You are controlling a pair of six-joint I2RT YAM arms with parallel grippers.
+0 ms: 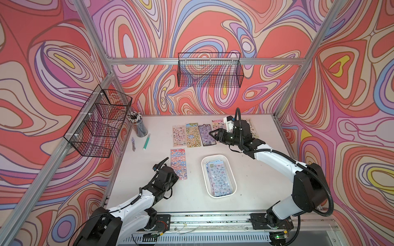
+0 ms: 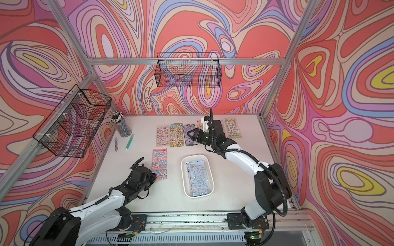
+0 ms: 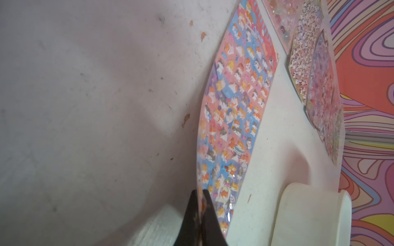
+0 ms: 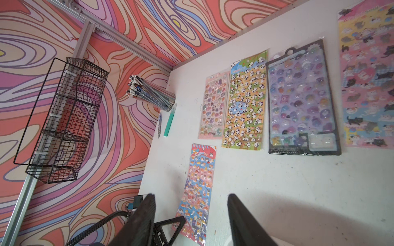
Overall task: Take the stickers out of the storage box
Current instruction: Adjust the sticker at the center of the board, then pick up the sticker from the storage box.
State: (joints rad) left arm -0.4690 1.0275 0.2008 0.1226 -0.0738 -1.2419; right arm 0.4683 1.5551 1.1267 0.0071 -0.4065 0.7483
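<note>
The white storage box sits mid-table with a stack of stickers lying inside. To its left, my left gripper is shut on the near edge of a red-and-blue animal sticker sheet, which lies almost flat on the table. Along the back, pink, panda, purple and pink cat sheets lie side by side. My right gripper hovers open over that row with nothing between its fingers, and the arm hides part of the sheets behind it.
A cup of pencils, a green pen and a small pen lie at the back left. Black wire baskets hang on the left wall and the back wall.
</note>
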